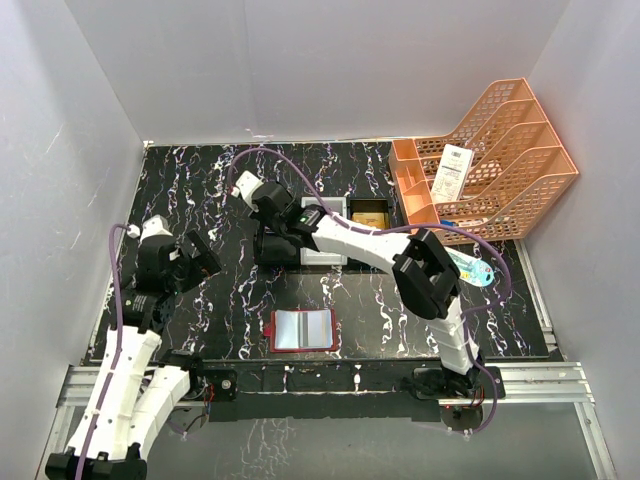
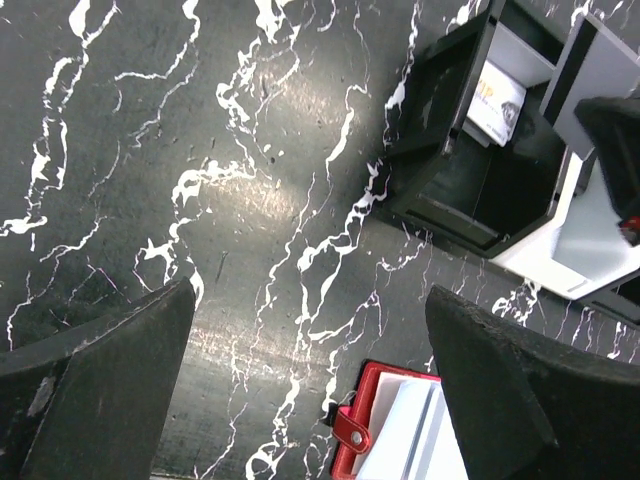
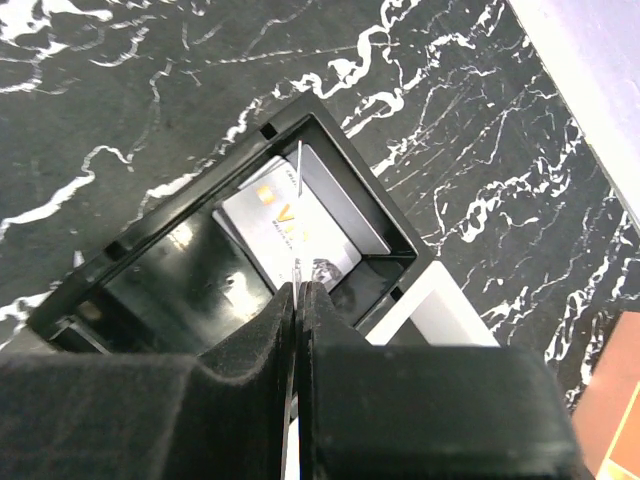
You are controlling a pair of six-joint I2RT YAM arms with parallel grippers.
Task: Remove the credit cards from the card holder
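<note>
As it hangs edge-on, card: thin, stiff, slick (pinch an edge).
right gripper: clamped on card, over tray.
left gripper: apart, idle.

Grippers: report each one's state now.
Left gripper: open, holding nothing.
Right gripper: shut on a credit card, seen edge-on.

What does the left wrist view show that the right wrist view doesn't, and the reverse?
Left wrist only: the open left gripper and a corner of the red wallet. Right wrist only: the right gripper shut on a thin card seen edge-on. Both: the tray with a flat card lying in its black compartment, and the marbled table.
</note>
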